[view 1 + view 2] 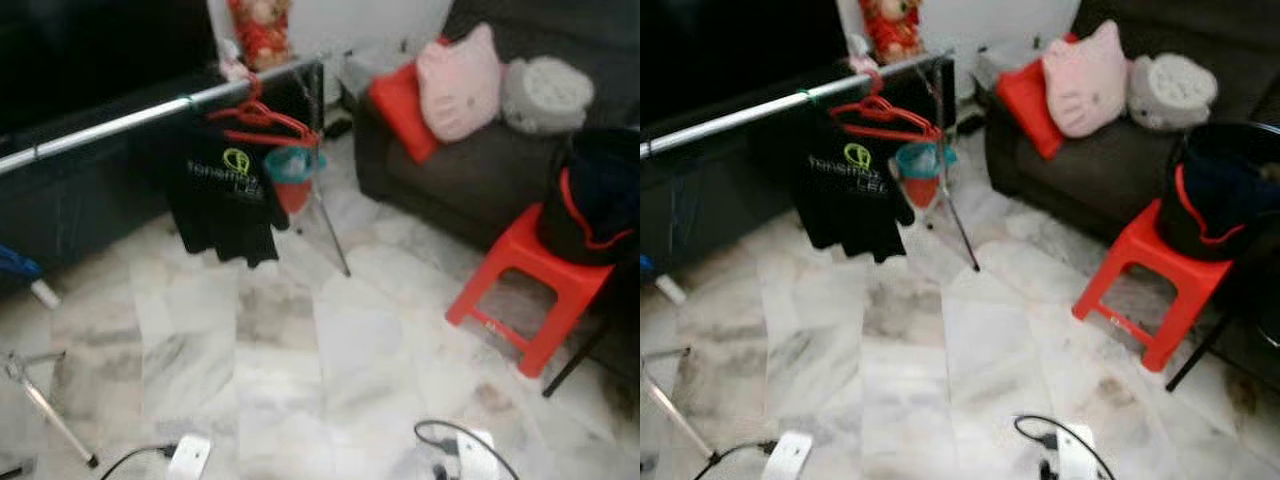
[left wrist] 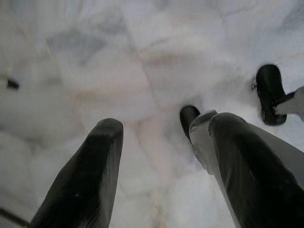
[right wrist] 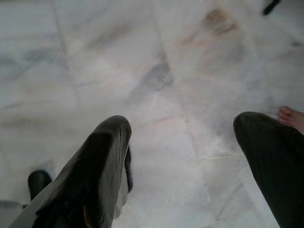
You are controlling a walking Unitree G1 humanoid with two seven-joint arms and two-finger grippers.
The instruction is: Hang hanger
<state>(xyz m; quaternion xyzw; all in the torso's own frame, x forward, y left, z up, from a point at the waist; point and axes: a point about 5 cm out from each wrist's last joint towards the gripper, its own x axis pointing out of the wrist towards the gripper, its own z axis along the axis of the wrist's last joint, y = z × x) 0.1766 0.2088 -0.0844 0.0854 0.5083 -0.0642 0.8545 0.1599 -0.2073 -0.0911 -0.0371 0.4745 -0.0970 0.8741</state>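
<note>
Red hanger (image 1: 262,122) hanging on rail (image 1: 120,122) over black shirt (image 1: 225,195), left gripper (image 2: 164,137) and right gripper (image 3: 185,137) both hanging empty, fingers spread wide above floor (image 1: 300,350).

Both eye views soft, slightly blurred, evenly lit. Marble floor (image 1: 330,350) bright, washed pale. Upper-left corner very dark. Wrist views bright but hazy; black fingers (image 2: 85,180) close and out of focus.

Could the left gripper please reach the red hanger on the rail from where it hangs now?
Probably not: the left gripper hangs open over bare floor, while the hanger is up on the rail, well ahead.
</note>
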